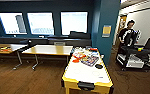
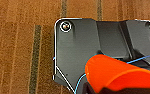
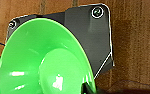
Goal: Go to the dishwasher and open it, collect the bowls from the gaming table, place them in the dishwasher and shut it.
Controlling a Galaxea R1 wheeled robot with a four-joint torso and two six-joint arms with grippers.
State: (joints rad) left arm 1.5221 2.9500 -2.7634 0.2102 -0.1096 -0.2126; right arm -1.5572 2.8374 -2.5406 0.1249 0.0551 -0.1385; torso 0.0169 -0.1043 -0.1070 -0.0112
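Observation:
An orange bowl (image 2: pixel 116 72) hangs over the brown floor in the left wrist view, with my left gripper (image 2: pixel 98 89) shut on its rim. A light green bowl (image 3: pixel 41 62) fills the right wrist view, its hollow facing the camera, and my right gripper (image 3: pixel 89 88) is shut on its edge. In the head view the gaming table (image 1: pixel 87 75), white-topped with a yellow edge, stands just ahead. The dishwasher is out of view.
The gaming table's far end carries colourful boxes (image 1: pixel 89 60) and a black paddle (image 1: pixel 99 66). Wooden-topped tables (image 1: pixel 48 50) stand to the left under the windows. A blue pillar (image 1: pixel 106 27) rises behind. At the right a person (image 1: pixel 128 33) stands behind a dark cart (image 1: pixel 136 56).

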